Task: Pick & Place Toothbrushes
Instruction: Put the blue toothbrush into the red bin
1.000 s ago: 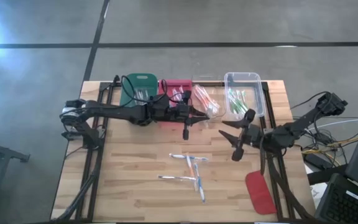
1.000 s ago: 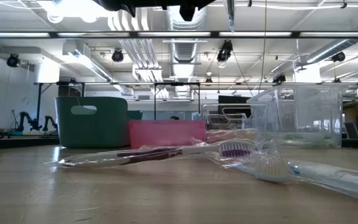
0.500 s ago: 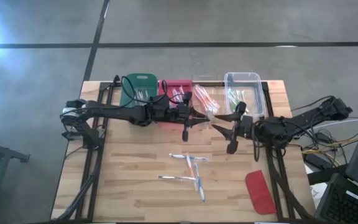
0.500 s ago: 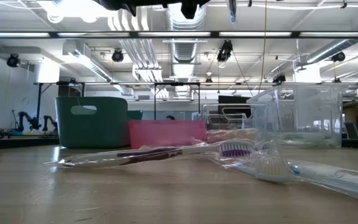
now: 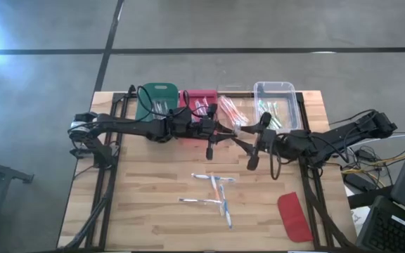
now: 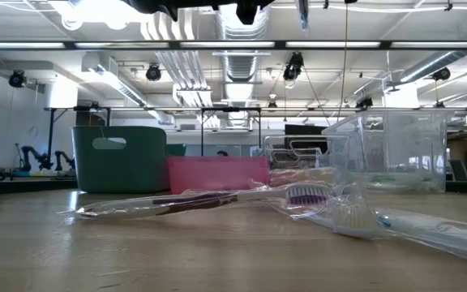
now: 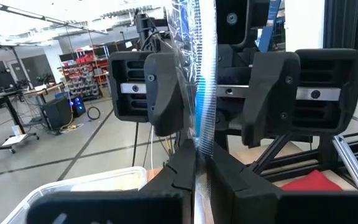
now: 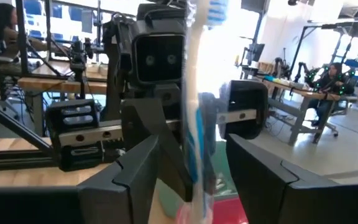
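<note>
My left gripper [image 5: 228,134] is shut on a blue-and-white toothbrush in a clear wrapper [image 7: 202,93], held upright over the middle of the table. My right gripper [image 5: 245,143] is open and faces it from the table's right. Its two fingers [image 8: 129,180] stand on either side of that toothbrush [image 8: 195,140] without touching it. Several more wrapped toothbrushes [image 5: 215,191] lie flat on the wood nearer the near edge, and they also show in the low view as toothbrushes [image 6: 217,198]. My left gripper pinches the wrapped toothbrush between its two fingertips [image 7: 185,171], coming level from the table's left. The toothbrush stands about upright, rising above the fingers [image 7: 204,56], and is lifted clear of the table.
Along the far edge stand a green bin [image 5: 156,102], a pink bin [image 5: 201,101], a clear bin with orange toothbrushes [image 5: 232,112] and a clear bin with green ones [image 5: 275,107]. A flat red lid [image 5: 294,218] lies at the near right corner.
My right gripper has moved toward the table's left, up to my left gripper, staying open, and its fingers now flank the held toothbrush. My left gripper and the toothbrush have kept still.
</note>
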`<action>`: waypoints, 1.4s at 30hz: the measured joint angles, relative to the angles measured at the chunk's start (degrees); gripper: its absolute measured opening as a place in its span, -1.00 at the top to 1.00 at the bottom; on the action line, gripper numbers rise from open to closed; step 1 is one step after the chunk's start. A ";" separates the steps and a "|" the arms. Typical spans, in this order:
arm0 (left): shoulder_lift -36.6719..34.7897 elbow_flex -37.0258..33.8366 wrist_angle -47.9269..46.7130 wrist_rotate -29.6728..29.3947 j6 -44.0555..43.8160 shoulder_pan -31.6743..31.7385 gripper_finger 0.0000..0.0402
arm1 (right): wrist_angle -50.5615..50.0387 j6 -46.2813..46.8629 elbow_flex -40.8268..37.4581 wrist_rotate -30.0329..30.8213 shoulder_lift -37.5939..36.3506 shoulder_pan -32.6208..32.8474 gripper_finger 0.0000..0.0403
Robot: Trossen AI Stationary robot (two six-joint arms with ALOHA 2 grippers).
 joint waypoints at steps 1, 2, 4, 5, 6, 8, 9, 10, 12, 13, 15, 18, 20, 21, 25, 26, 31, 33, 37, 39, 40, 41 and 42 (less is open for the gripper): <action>0.00 0.00 0.00 0.01 0.00 0.00 0.90 | 0.14 -0.22 0.11 0.01 0.16 0.02 0.12; 0.00 0.00 0.00 0.01 0.00 0.00 0.90 | 0.14 -0.18 0.30 0.01 0.28 0.07 0.15; 0.00 0.00 -0.04 0.10 0.00 0.00 0.90 | 0.11 -0.01 0.44 0.02 0.25 0.09 0.26; 0.02 0.00 -0.06 0.20 0.00 0.00 0.90 | 0.07 -0.03 0.44 0.06 0.29 0.07 0.32; 0.00 0.00 -0.09 0.23 0.00 -0.02 0.90 | 0.07 -0.05 0.44 0.09 0.37 0.02 0.40; 0.01 0.00 -0.07 0.27 0.00 -0.04 0.90 | -0.17 -0.22 0.44 0.17 0.38 0.02 0.57; 0.01 0.00 -0.07 0.31 0.00 -0.04 0.90 | -0.18 -0.24 0.44 0.17 0.38 0.02 0.67; 0.00 0.00 -0.06 0.32 0.00 -0.04 0.89 | -0.11 -0.25 0.44 0.20 0.38 -0.06 0.77; 0.00 0.00 -0.12 0.45 -0.27 -0.04 0.89 | -0.19 -0.78 0.44 0.20 0.25 -0.17 0.89; 0.00 0.00 -0.10 0.47 -0.26 -0.03 0.89 | -0.17 -0.97 0.44 0.24 0.25 -0.17 0.90; 0.02 0.00 -0.11 0.36 -0.29 -0.01 0.86 | -0.25 -1.42 0.44 0.84 0.14 -0.26 0.91; -0.03 0.00 -0.32 -0.18 -0.22 0.02 0.76 | -3.89 -1.34 1.31 1.48 -1.20 -0.26 0.93; -0.68 0.01 -2.77 -0.93 1.08 0.02 0.66 | -9.56 0.58 2.99 2.30 -2.96 -0.26 0.93; -1.34 0.02 -4.05 -1.53 2.25 -0.01 0.60 | -13.12 2.21 4.27 2.46 -4.07 -0.28 0.93; -3.58 0.09 -10.32 -6.65 7.23 -0.20 0.33 | -32.34 11.62 9.61 4.69 -6.91 -0.33 0.93; -4.03 0.09 -11.50 -8.17 8.56 -0.23 0.25 | -37.97 14.57 10.99 5.25 -7.04 -0.33 0.93; -4.98 0.83 -18.22 -20.96 19.51 -1.39 -0.09 | -63.27 32.97 16.79 5.16 -6.24 -0.55 0.93; -4.50 1.94 -20.62 -27.61 24.85 -2.47 -0.18 | -71.15 39.53 17.46 4.05 -4.74 -0.56 0.93; -3.14 3.50 -23.68 -36.18 37.83 -5.03 -0.29 | -75.57 44.73 17.40 -1.10 -2.23 -0.59 0.93; -2.61 3.68 -24.02 -38.95 43.91 -6.68 -0.30 | -75.10 44.97 16.63 -4.95 -0.94 -0.68 0.93; -2.40 3.74 -23.82 -39.90 46.87 -7.48 -0.30 | -74.99 45.24 16.23 -6.56 -0.13 -0.66 0.93; -2.27 3.74 -23.68 -40.57 49.58 -8.17 -0.29 | -74.83 46.01 15.92 -7.68 0.61 -0.68 0.93; -2.10 3.74 -23.66 -41.45 52.12 -8.89 -0.29 | -74.78 46.85 15.78 -8.26 1.13 -0.70 0.93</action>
